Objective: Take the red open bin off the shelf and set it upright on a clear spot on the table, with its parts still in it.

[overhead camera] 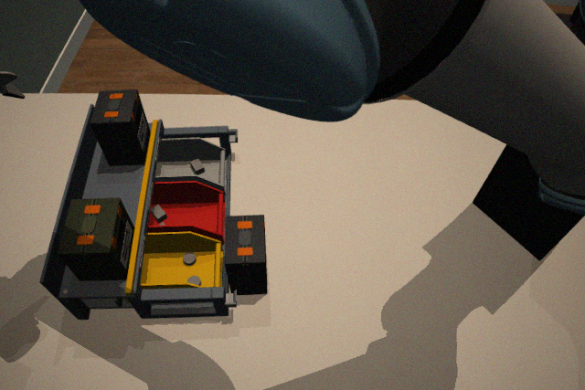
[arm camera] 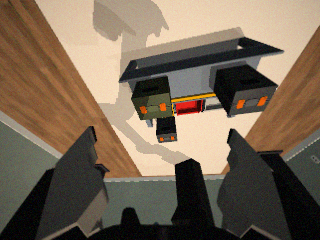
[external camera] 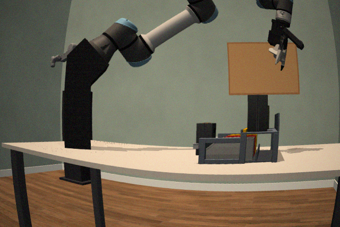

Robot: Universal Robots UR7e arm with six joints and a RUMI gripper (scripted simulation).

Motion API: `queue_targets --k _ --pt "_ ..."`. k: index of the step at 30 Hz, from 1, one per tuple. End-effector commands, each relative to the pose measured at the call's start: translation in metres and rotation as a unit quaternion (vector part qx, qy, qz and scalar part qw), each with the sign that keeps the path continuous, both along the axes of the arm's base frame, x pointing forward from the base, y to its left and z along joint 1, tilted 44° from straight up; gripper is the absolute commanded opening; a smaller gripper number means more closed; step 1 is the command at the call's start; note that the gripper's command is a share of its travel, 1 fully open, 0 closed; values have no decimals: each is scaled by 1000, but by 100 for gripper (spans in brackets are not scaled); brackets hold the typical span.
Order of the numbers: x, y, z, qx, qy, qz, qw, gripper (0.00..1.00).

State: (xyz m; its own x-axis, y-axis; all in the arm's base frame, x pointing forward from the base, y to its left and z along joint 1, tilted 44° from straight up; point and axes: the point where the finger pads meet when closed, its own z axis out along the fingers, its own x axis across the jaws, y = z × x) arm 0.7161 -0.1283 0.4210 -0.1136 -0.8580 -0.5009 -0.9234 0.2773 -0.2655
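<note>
The red open bin (overhead camera: 196, 216) (arm camera: 188, 107) sits in the middle of the grey shelf's front row, between the yellow bin (overhead camera: 163, 272) and the grey bin (overhead camera: 212, 171). A small grey part (overhead camera: 158, 212) lies in the red bin. The shelf (overhead camera: 176, 294) (external camera: 241, 151) (arm camera: 190, 82) stands on the table (overhead camera: 330, 178) (external camera: 142, 158) (arm camera: 200, 142). My gripper (external camera: 279, 66) (arm camera: 161, 128) is open and empty, high above the shelf. In the top view only a fingertip shows at the left edge.
A black case (overhead camera: 245, 253) (external camera: 205, 136) (arm camera: 166, 129) stands on the table before the yellow bin and the red bin's near corner. A dark green case (overhead camera: 94, 235) (arm camera: 152, 97) and another black case (overhead camera: 120, 131) (arm camera: 245, 90) stand on the shelf's upper deck, behind the yellow rail (overhead camera: 143, 206).
</note>
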Motion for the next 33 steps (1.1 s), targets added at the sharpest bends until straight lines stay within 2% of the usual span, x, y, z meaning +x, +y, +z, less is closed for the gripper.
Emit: queue_targets --k 1,33 --pt "0 0 1 0 -1 0 1000 100" --pt "-3 3 -3 -4 3 2 1000 100"
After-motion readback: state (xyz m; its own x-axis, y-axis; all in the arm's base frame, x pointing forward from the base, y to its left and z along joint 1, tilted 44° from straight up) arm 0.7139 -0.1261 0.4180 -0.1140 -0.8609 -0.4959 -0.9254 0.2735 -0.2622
